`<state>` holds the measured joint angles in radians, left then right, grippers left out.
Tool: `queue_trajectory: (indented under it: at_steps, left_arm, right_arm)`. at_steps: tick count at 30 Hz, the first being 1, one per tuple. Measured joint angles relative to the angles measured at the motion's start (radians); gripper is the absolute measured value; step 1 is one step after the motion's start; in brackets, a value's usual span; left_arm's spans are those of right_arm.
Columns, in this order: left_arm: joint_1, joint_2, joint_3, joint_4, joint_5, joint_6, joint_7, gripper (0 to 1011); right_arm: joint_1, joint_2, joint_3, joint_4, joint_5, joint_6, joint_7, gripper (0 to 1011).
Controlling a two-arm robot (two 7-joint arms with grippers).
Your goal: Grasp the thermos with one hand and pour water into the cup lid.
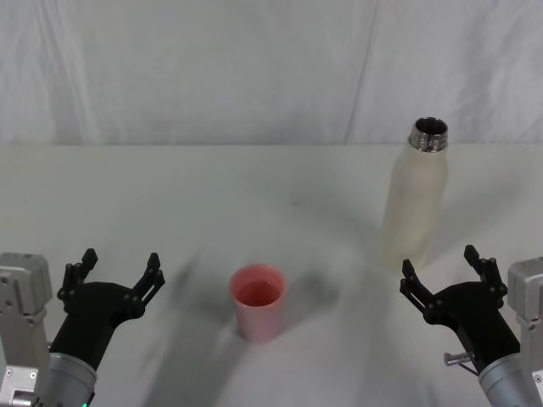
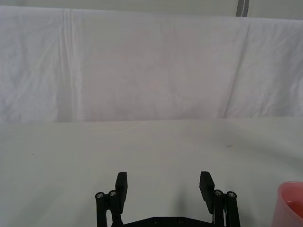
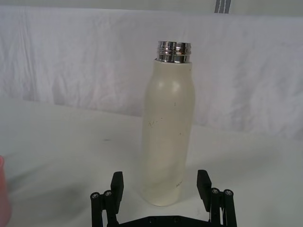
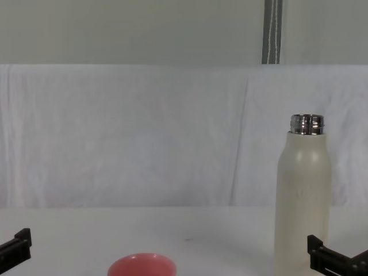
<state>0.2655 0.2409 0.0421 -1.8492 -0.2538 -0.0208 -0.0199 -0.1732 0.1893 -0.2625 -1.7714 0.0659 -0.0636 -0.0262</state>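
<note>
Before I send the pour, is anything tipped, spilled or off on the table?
Nothing stands out. The thermos stands upright, uncapped, on the robot's right; the cup lid sits upright near the middle, mouth up, with no spill beside it. Both end effectors, left and right, are open, holding nothing.

Before me lies a white counter [image 1: 212, 195], backed by a creased white cloth [image 4: 144, 138]; above it I see a pale wall [image 4: 115, 29] with a grey vertical strip [image 4: 271, 31].
</note>
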Motion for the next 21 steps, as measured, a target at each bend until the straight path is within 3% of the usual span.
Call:
queue_trajectory:
  at_steps: [21]
  left_arm:
    - [0.000,0.000,0.000,0.000,0.000,0.000,0.000,1001]
  right_arm:
    - [0.000,0.000,0.000,0.000,0.000,0.000,0.000,1002]
